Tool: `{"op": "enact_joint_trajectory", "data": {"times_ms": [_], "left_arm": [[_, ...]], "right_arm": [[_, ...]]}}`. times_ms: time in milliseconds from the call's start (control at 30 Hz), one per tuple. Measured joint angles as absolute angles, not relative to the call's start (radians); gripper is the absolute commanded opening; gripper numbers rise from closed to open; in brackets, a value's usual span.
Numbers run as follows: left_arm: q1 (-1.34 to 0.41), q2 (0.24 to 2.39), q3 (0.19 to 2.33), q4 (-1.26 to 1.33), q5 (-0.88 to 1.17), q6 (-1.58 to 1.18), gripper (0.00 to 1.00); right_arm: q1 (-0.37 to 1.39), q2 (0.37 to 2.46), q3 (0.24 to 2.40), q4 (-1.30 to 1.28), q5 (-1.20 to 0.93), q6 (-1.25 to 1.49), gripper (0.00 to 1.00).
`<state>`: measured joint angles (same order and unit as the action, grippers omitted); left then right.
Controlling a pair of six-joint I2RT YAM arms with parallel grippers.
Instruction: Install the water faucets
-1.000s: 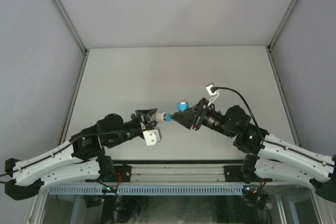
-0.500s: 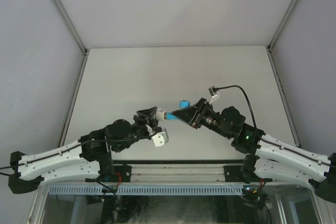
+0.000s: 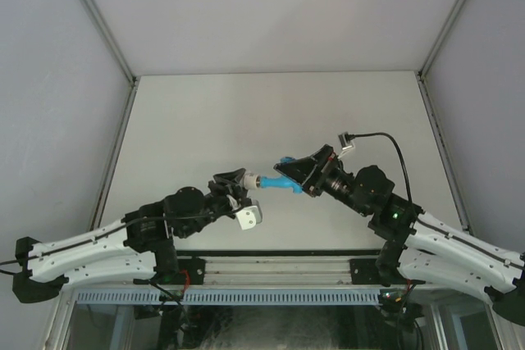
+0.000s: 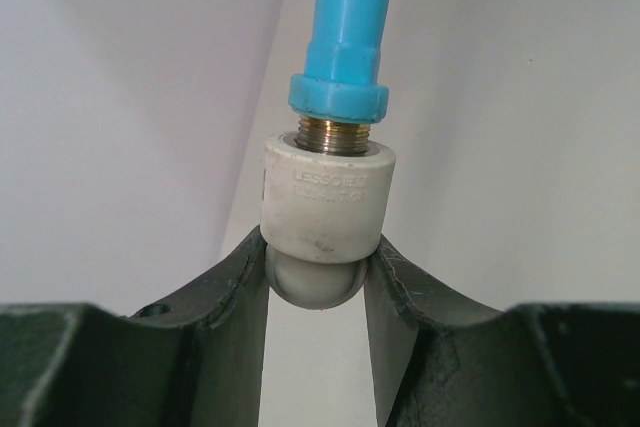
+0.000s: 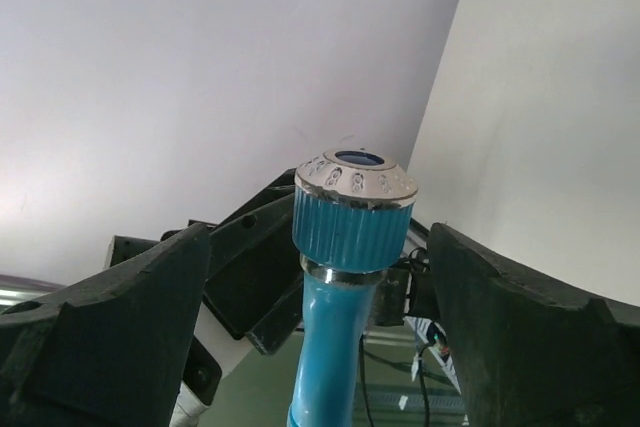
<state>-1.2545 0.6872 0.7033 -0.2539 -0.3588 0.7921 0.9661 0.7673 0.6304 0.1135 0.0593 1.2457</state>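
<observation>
- The small bright blue plastic water faucet (image 3: 277, 183) hangs in the air over the near middle of the counter, lying roughly level along the 9-to-3 line in the top view.
- Its silvery threaded end (image 4: 338, 134) sits in the mouth of a small white-grey cylindrical plastic pipe fitting (image 4: 325, 209); a few threads show between the blue collar and the fitting's rim.
- Its ribbed blue handle with a silvery cap (image 5: 354, 209) is at the far end from the fitting.
- At 9 o'clock of the faucet, the left pincer (image 3: 236, 179) is clamped on the fitting, one dark finger (image 4: 228, 299) pressed to each side of its rounded base.
- At 3 o'clock, the right pincer (image 3: 294, 176) stands wide apart, its fingers (image 5: 125, 319) flanking the handle with a clear gap on both sides, touching nothing.
- The pale grey counter (image 3: 271, 112) stretches from there toward 12 o'clock.
</observation>
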Motion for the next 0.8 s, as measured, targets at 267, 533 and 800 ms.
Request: {"op": "enact_joint_trajectory", "data": {"times_ms": [267, 533, 800], "left_arm": [[-1.212, 0.677, 0.719, -0.336, -0.263, 0.724, 0.00], [-1.144, 0.677, 0.781, -0.444, -0.136, 0.668, 0.00], [-1.018, 0.710, 0.854, -0.574, 0.072, 0.628, 0.00]], "right_arm": [[0.955, 0.716, 0.630, 0.044, 0.089, 1.018, 0.92], [0.942, 0.625, 0.630, 0.048, -0.030, 0.578, 0.92], [0.949, 0.462, 0.570, -0.046, -0.242, -0.199, 0.88]]}}
